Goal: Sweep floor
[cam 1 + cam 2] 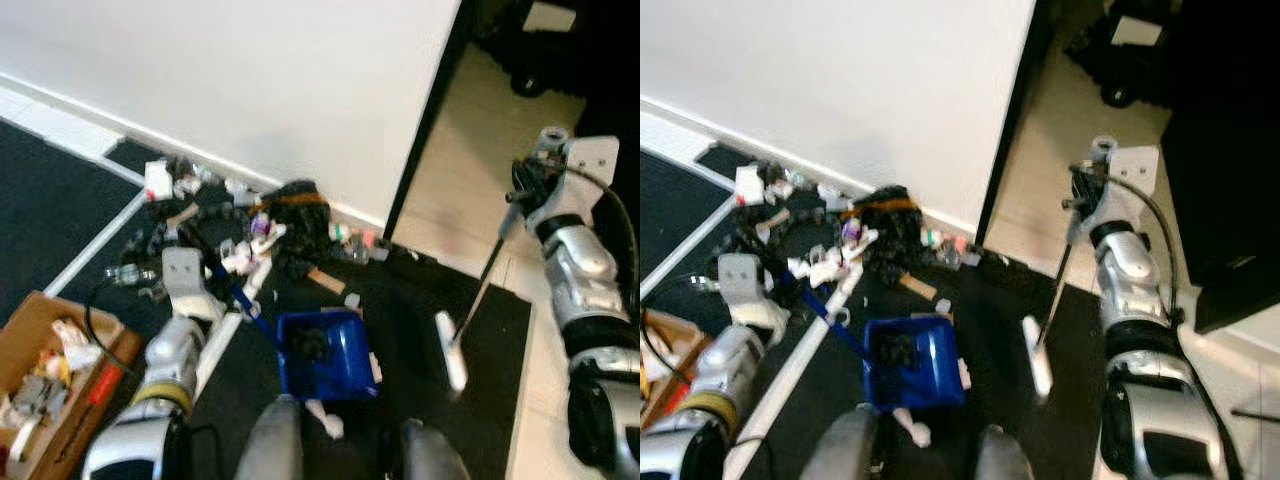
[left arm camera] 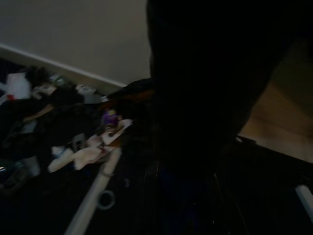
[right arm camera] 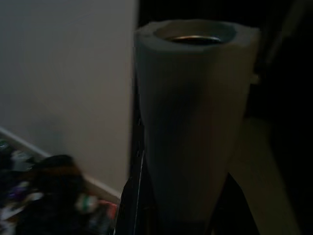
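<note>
Risk noted: my left fingers point(image 1: 222, 283) gripped blue plastic dustpan point(image 1: 325, 352); right fingers point(image 1: 522, 190) gripped thin grey broom point(image 1: 478, 296), angled away from litter pile point(image 1: 240, 235)—sweep might scatter debris past pan.

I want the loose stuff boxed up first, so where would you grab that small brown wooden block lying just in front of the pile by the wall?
Probably across the short width of the brown wooden block, coming straight down from above. It lies flat on the dark mat at a slant, long sides showing. Turn the jaws to match that slant; the litter pile crowds its wall side.
</note>
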Motion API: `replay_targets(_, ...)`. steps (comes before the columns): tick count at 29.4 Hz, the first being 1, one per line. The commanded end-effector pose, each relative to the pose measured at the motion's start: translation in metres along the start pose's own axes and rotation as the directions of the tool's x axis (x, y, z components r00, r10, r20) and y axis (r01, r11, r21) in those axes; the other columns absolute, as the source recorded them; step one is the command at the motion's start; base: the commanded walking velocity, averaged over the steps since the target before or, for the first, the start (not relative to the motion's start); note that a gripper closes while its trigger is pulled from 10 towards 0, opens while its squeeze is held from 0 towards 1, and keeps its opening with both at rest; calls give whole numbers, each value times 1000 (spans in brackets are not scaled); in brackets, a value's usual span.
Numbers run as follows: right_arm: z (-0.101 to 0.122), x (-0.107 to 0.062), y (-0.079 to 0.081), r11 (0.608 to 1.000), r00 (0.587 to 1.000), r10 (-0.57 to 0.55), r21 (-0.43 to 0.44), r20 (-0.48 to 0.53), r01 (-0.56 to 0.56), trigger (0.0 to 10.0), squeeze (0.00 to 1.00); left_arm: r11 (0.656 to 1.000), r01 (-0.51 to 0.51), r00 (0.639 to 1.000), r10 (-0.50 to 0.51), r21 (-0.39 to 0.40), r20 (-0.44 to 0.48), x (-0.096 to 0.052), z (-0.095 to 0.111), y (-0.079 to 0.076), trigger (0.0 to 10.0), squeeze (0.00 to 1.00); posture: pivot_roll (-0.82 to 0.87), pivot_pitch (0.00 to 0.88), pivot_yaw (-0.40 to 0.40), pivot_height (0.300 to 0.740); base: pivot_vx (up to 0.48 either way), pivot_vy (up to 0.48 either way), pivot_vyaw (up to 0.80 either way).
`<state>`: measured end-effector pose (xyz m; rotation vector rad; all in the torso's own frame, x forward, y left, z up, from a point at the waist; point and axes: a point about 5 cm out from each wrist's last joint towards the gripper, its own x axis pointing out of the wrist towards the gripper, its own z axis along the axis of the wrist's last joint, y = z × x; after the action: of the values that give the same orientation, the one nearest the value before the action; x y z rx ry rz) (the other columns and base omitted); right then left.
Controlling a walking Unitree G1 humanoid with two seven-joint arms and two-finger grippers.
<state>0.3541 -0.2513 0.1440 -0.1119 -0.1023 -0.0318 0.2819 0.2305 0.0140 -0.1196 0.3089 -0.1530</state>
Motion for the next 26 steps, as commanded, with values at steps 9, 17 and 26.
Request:
replay_targets(9,-3,5,12,999,999,33,-14,-31,-33,10000,0,1000,23,1000,-23,-16,-12,1,-6,-8,10000,0,100,64,-20,740,0,0,0)
replay_targets(17,-8,8,45,992,992,125,25,-31,-125,10000,0,999,33,998,-33,6,45,10,11,-10,10000,0,111,49,-17,740,0,-409,0)
replay_targets(26,-10,9,62,984,984,173,41,-31,-172,10000,0,999,34,995,-35,17,94,12,23,-7,10000,0,119,59,-14,740,0,0,0)
